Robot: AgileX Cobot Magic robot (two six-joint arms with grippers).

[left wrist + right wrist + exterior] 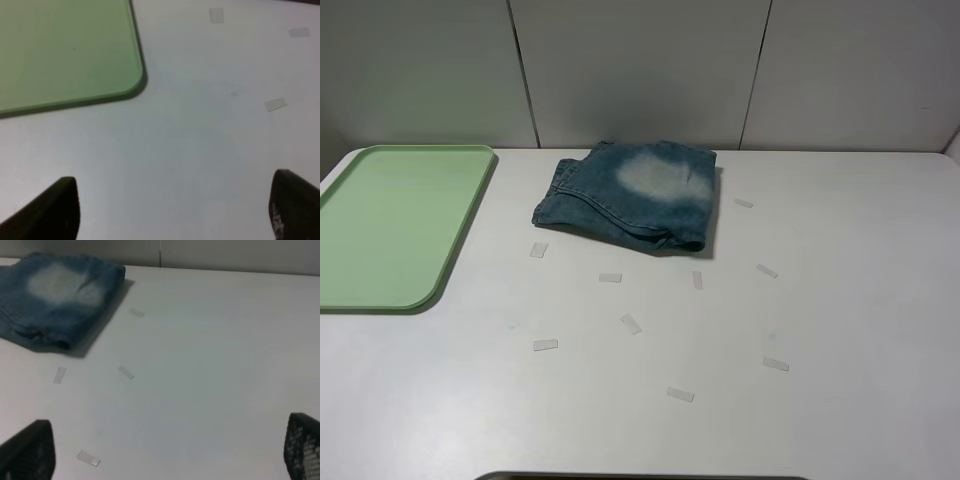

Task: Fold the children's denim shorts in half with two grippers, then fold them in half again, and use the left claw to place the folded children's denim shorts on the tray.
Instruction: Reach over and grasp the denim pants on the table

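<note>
The denim shorts lie folded into a compact blue bundle with a faded pale patch, at the back middle of the white table; they also show in the right wrist view. The light green tray sits at the left, bare; its corner shows in the left wrist view. Neither arm shows in the exterior high view. My left gripper is open and empty over bare table near the tray's corner. My right gripper is open and empty over bare table, well apart from the shorts.
Several small clear tape strips lie scattered on the white table in front of and to the right of the shorts. A grey panelled wall stands behind the table.
</note>
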